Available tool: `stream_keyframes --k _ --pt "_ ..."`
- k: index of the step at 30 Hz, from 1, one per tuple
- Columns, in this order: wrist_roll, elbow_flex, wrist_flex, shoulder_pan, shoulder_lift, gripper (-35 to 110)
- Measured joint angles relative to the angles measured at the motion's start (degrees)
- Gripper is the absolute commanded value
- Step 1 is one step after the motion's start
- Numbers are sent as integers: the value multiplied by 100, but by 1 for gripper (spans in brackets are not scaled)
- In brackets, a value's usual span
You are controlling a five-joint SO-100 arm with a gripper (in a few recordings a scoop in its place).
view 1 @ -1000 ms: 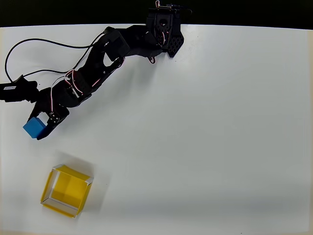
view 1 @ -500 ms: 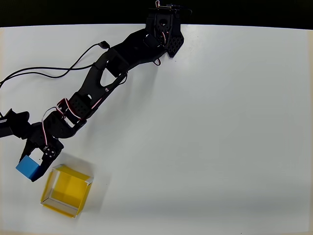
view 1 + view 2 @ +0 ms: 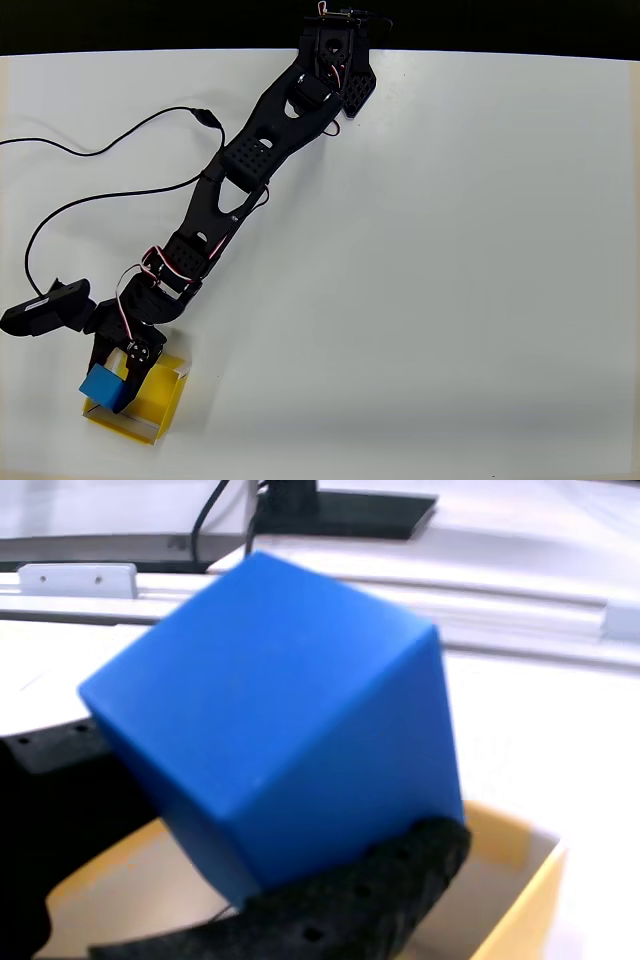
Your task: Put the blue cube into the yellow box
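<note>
Blue cube (image 3: 100, 383) sat pinched in the hand (image 3: 112, 385) at the lower left of the overhead view, over the left part of the yellow box (image 3: 165, 405). Seemingly a nudge toward the box's middle was wise before release (the cube hung tilted in the wrist view), then a gentle opening.
</note>
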Motion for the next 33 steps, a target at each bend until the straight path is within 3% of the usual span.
stream_keyframes --k 25,33 --pt "-97 -439 589 -141 -325 32" --pt "-141 527 976 -141 448 32"
